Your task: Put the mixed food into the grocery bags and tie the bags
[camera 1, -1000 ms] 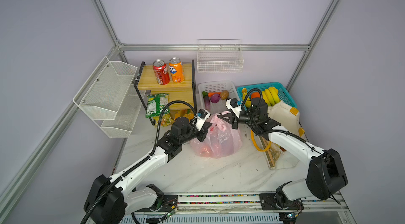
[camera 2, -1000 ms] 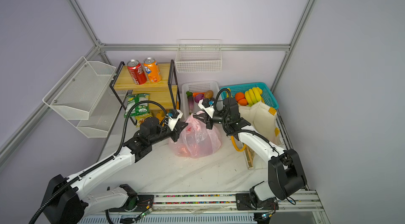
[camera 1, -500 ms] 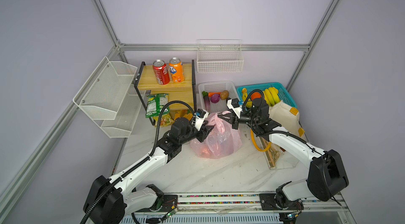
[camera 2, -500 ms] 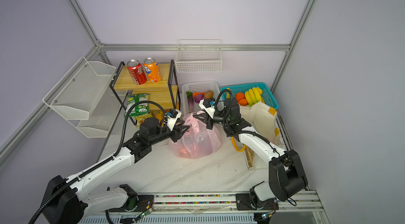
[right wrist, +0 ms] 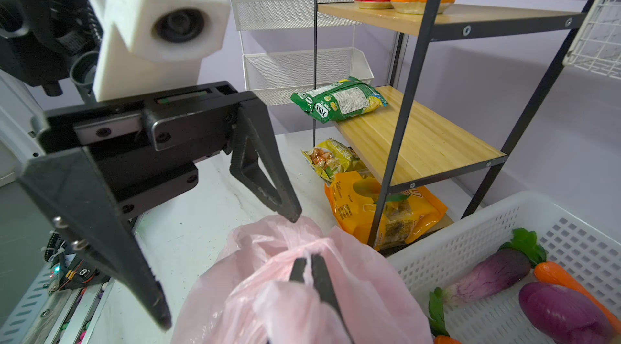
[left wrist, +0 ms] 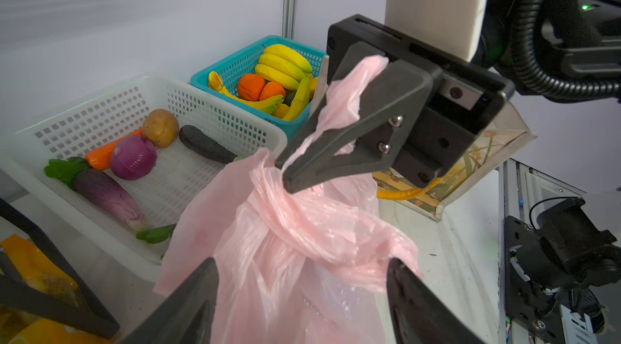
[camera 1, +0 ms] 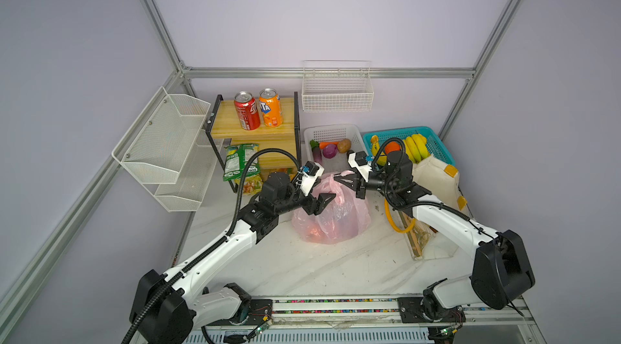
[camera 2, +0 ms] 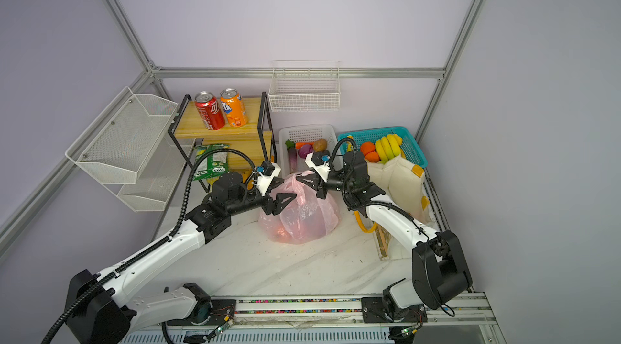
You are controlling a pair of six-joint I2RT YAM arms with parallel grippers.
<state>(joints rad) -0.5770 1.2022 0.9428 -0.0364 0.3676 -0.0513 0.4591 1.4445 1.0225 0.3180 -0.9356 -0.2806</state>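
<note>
The pink bag is pinched at its twisted handle by the right gripper, left gripper spread wide, loosely straddling it.

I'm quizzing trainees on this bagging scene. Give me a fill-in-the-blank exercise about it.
1. The right gripper is ____ on the pink bag.
2. The left gripper stands ____ beside the bag.
3. The onion lies in the ____ basket.
4. The red can stands on the shelf, on its ____ tier.
Missing words: shut; open; white; top.
</note>
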